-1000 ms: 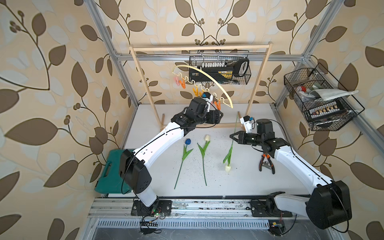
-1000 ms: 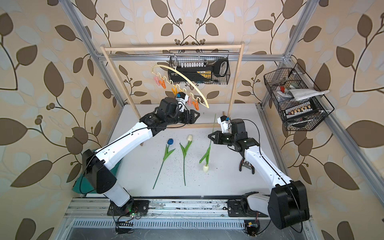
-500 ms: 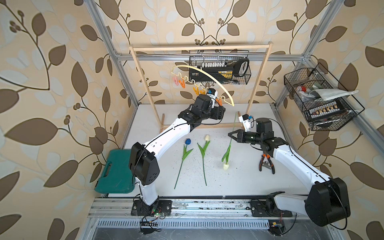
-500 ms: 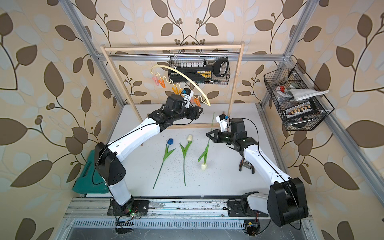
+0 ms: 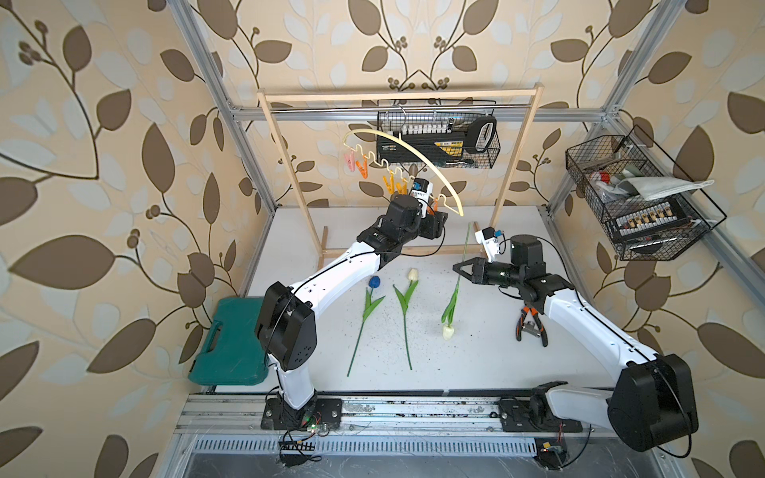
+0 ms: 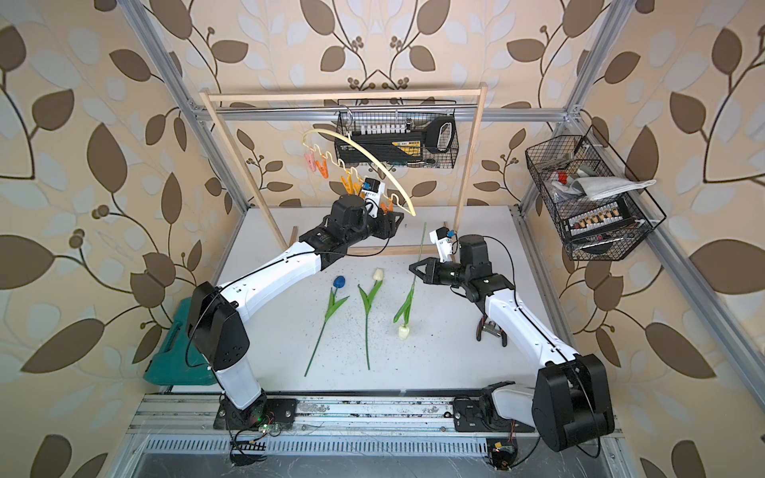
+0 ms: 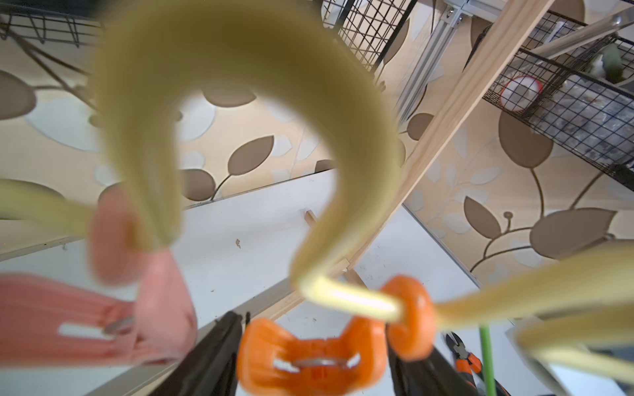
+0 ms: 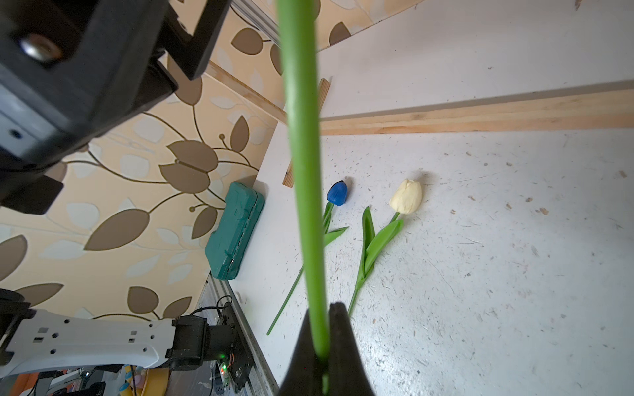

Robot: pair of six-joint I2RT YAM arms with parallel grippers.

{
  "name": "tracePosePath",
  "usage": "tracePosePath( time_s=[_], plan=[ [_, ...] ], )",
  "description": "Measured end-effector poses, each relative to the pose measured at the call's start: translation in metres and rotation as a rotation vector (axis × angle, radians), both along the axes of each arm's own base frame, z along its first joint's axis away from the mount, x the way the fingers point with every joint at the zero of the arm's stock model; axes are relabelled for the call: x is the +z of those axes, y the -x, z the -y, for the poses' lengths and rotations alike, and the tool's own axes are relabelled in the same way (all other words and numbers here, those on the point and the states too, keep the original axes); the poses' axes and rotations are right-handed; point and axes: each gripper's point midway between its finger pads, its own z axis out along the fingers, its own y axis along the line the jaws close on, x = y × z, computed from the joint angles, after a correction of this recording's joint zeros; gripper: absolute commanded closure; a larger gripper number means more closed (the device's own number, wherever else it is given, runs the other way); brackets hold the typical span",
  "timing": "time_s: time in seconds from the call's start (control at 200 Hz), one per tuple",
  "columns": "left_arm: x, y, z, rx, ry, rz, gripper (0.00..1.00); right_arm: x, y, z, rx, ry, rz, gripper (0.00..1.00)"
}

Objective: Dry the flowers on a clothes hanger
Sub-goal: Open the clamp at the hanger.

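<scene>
In the right pincer (image 5: pixel 456 266), tight on its stem, a cream-white tulip (image 5: pixel 449 306), head downward

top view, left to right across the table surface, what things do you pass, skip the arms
green tool case → blue tulip → lying cream tulip → held cream tulip, its stem pinched in the right end effector → orange-handled pliers

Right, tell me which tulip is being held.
The head-down cream tulip, stem pinched in the right end effector. The blue tulip and other cream tulip lie on the table.
</scene>
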Motion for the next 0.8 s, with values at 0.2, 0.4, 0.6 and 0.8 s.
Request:
tracePosePath(
  time_s=[0.2, 0.4, 0.6, 0.8],
  plan=[
    [0.014, -0.002, 0.000, 0.004, 0.031, 0.055, 0.32, 0.002, 0.001, -0.001, 0.008, -0.009, 0.000, 1.00],
    [0.031, 0.002, -0.003, 0.001, 0.054, 0.097, 0.33, 0.003, 0.002, -0.002, 0.013, -0.015, -0.001, 1.00],
    [0.039, 0.003, -0.004, 0.000, 0.062, 0.119, 0.38, 0.003, 0.002, -0.002, 0.013, -0.018, 0.000, 1.00],
    [0.039, 0.003, -0.004, 0.000, 0.060, 0.119, 0.43, 0.003, 0.002, -0.003, 0.016, -0.020, -0.001, 1.00]
  ],
)
